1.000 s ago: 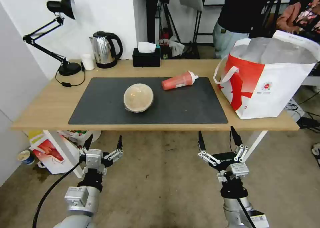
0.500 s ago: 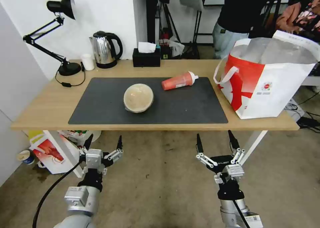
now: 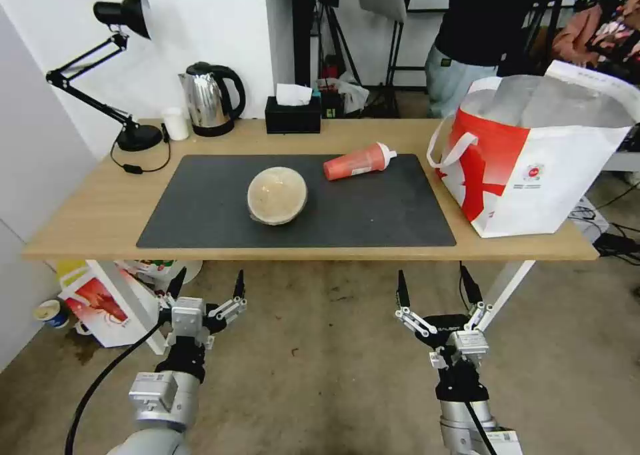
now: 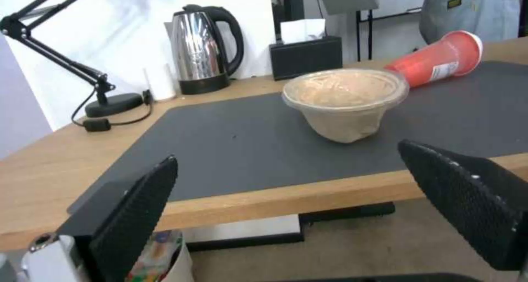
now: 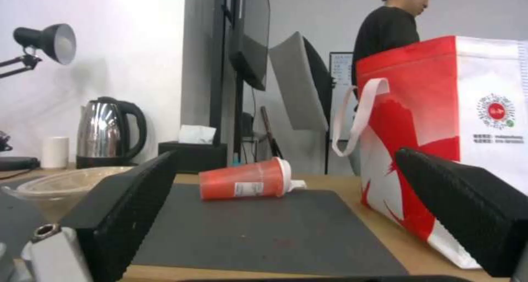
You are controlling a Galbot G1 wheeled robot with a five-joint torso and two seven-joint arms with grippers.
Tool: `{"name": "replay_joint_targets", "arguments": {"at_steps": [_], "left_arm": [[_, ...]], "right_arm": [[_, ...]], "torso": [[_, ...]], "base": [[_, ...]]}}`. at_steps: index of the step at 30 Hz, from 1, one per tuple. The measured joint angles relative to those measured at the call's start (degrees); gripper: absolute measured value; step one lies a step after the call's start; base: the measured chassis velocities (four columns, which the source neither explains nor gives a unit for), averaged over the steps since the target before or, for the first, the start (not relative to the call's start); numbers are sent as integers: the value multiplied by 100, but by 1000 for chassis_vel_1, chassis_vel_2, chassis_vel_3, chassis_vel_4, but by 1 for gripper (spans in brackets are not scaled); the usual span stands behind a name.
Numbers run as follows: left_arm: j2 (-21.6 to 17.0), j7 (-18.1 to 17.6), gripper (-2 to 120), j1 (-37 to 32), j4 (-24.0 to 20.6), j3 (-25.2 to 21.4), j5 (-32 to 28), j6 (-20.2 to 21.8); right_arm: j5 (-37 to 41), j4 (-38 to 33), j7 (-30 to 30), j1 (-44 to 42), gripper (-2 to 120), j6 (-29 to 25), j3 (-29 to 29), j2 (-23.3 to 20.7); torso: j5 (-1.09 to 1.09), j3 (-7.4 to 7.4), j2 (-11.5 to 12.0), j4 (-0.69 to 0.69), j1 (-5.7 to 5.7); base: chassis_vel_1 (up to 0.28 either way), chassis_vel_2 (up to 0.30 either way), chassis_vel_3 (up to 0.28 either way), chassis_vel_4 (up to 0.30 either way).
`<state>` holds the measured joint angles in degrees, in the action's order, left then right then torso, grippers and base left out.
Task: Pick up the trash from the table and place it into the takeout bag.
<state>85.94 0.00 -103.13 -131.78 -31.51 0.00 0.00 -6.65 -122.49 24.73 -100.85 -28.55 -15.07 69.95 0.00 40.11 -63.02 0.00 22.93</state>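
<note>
Currently, per item:
tabletop (image 3: 100, 208): long light-wood top with white legs, dark grey mat (image 3: 373, 208) across its middle.
takeout bag (image 3: 553, 175): upright at the tabletop's right end, just off the mat's right edge, mouth open upward with silver lining showing; red side panel and one white loop handle face the mat.
tan domed bowl (image 3: 277, 195): on the mat, left of centre, upright with its clear lid facing up; in the left wrist view (image 4: 345, 100) it reads as rim-up with the cup just behind it.
red drink cup (image 3: 357, 162): lying on its side on the mat's far half, between bowl and bag; long axis runs roughly left-right, slightly skewed, white lid end toward the bag, base toward the bowl. Apart from the bowl in the head view.
back row: desk lamp (image 3: 127, 135) at far left, small white cup (image 3: 176, 123), kettle (image 3: 210, 100), black tissue box (image 3: 293, 114); all behind the mat, well apart from cup and bowl.
path: mat is bare between cup and bag.
left pincer (image 3: 206, 285): below the tabletop's front edge, over the floor, spread wide, holding nothing.
right pincer (image 3: 435, 287): same height, below the front edge under the mat's right end, spread wide, holding nothing.
floor: smaller red-and-white bag (image 3: 100, 305) under the tabletop's left end.
</note>
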Motion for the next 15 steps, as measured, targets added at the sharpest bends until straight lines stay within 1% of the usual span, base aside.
{"name": "replay_joint_targets", "arguments": {"at_steps": [11, 15], "left_arm": [[0, 0, 100, 0, 0, 0, 0, 0], [0, 0, 100, 0, 0, 0, 0, 0]], "right_arm": [[11, 47, 144, -18, 100, 66, 33, -25], [147, -159, 76, -15, 100, 46, -7, -79]], "torso": [[0, 0, 0, 0, 0], [1, 0, 0, 0, 0]], "base": [[0, 0, 0, 0], [0, 0, 0, 0]]}}
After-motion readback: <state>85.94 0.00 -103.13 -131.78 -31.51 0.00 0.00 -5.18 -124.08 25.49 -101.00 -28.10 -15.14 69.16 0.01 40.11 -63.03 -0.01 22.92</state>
